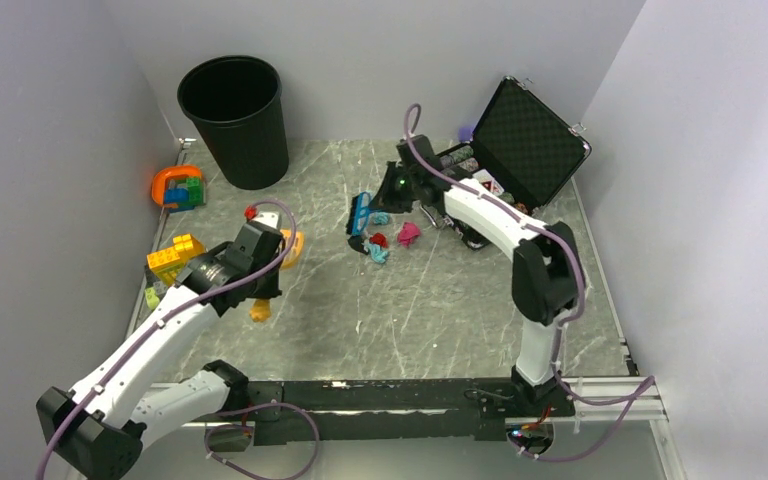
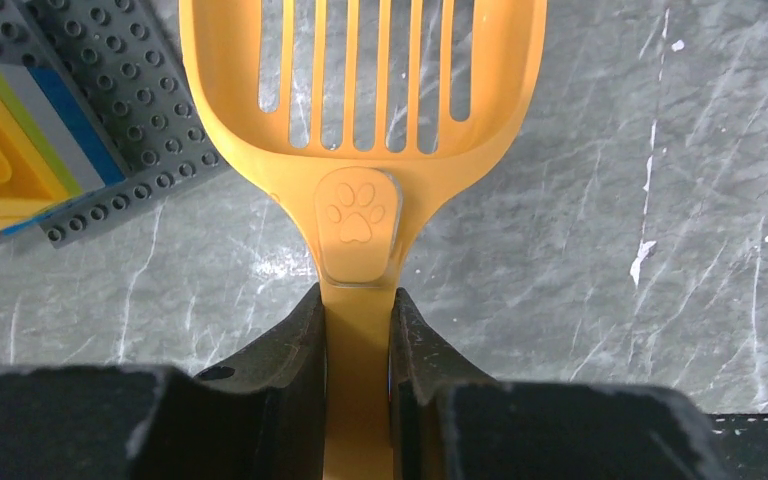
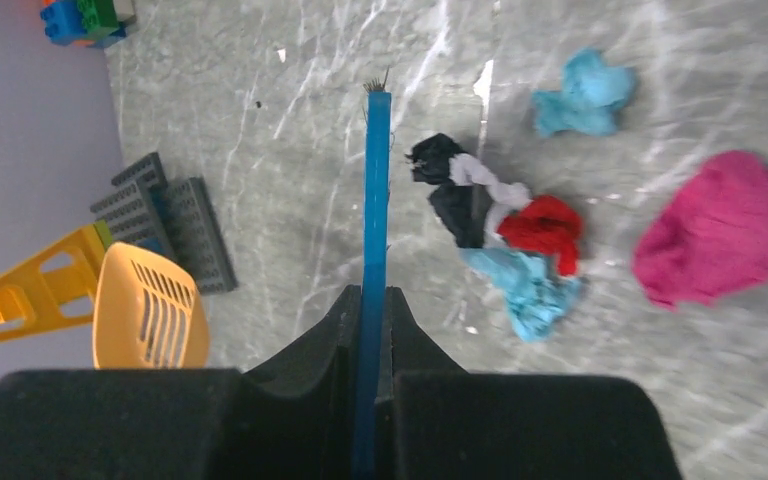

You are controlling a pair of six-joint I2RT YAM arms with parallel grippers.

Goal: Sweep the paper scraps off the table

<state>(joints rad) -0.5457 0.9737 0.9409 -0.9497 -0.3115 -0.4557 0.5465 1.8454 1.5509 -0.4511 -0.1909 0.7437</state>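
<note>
Right wrist: paper scraps [image 3: 520,235] lie beside the right end effector [image 3: 373,300].

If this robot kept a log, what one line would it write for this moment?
left gripper: shut on orange scoop | right gripper: shut on blue brush | paper scraps: clustered beside brush on table, not yet scooped

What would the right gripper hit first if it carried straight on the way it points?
Probably only the table: past the blue brush clamped in the right gripper, the line looks free. The paper scraps lie right of it. Depth is unclear.
</note>
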